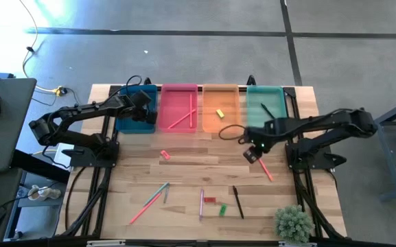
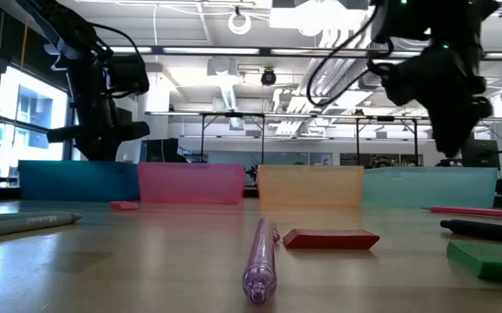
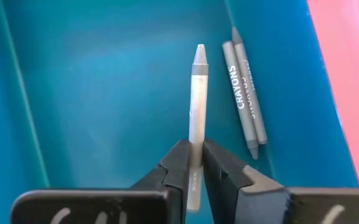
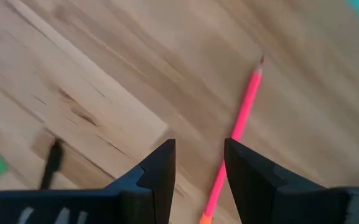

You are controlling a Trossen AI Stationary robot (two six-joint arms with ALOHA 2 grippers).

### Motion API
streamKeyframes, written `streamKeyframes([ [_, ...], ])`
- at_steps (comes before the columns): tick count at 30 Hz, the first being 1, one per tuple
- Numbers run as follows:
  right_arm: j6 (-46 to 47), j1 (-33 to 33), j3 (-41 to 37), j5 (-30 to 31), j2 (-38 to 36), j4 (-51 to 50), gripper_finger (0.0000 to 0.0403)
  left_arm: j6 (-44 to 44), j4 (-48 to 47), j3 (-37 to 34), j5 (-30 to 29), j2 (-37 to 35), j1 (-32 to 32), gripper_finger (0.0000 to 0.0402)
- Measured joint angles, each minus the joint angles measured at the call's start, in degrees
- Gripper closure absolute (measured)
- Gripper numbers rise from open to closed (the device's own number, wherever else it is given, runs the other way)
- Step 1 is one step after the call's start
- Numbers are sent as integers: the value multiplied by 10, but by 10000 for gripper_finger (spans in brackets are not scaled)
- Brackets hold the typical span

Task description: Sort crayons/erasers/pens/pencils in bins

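My left gripper hangs over the teal-blue bin, shut on a grey crayon. Two more grey crayons lie side by side on that bin's floor. My right gripper stands open a little above the wood, in front of the mint-green bin. A pink pencil lies flat on the table just beside its fingers, untouched. The pink-red bin holds two pink pencils, the orange bin a yellow eraser, and the mint-green bin a black pen. My left gripper pinches the grey crayon's blunt end between its two fingers. The fingers come steeply from above and lie along the crayon, whose pointed end reaches out ahead of them toward the bin floor. Whether that end touches the floor I cannot tell.
Scattered on the near half of the table are a red eraser, a grey crayon, a teal pen or pencil, a pink pencil, a purple pen, a red eraser, a green eraser and a black pen. A small plant stands at the near right corner.
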Motion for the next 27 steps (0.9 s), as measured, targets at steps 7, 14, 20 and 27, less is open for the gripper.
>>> streamKeyframes([
  [7, 113, 71, -52, 0, 0, 24, 274, 4, 0, 0, 5, 0, 1, 342],
  [14, 211, 143, -73, 9, 0, 27, 274, 21, 0, 0, 23, 0, 1, 294],
  [20, 287, 191, -93, 11, 0, 27, 274, 21, 0, 0, 24, -3, 1, 252],
  [27, 345, 234, -122, 1, 0, 63, 274, 21, 0, 16, 25, -16, 1, 232],
])
